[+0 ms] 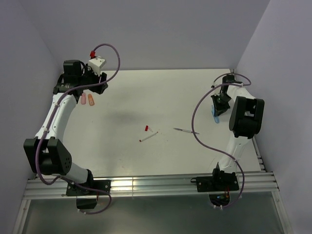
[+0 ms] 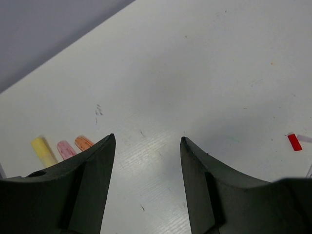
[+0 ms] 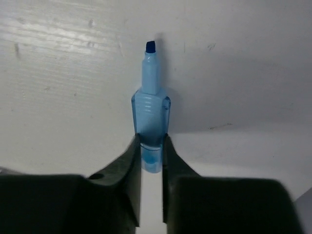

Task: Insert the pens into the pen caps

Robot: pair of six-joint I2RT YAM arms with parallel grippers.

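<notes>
The right tool [image 3: 151, 146] is clenched on a stubby translucent blue plastic pen [image 3: 150, 105], its dark chisel tip bare and pointing away from the fingers, at the right side of the white counter [image 1: 146, 97]. The left tool [image 2: 147, 140] hangs released — jaws wide apart, nothing between them — at the far left, near a stubby yellow pen [image 2: 44, 151], a pink pen [image 2: 66, 149] and an orange pen [image 2: 83, 143] lying side by side. Mid-counter lie a tiny red plastic cap [image 1: 146, 128], a thin white stick pen [image 1: 148, 137] and a thin grey pen [image 1: 184, 130].

the right gripper [image 3: 151, 151] fingers [image 3: 132, 161] pinch the blue pen [image 3: 150, 112], uncapped tip pointing away.
</notes>
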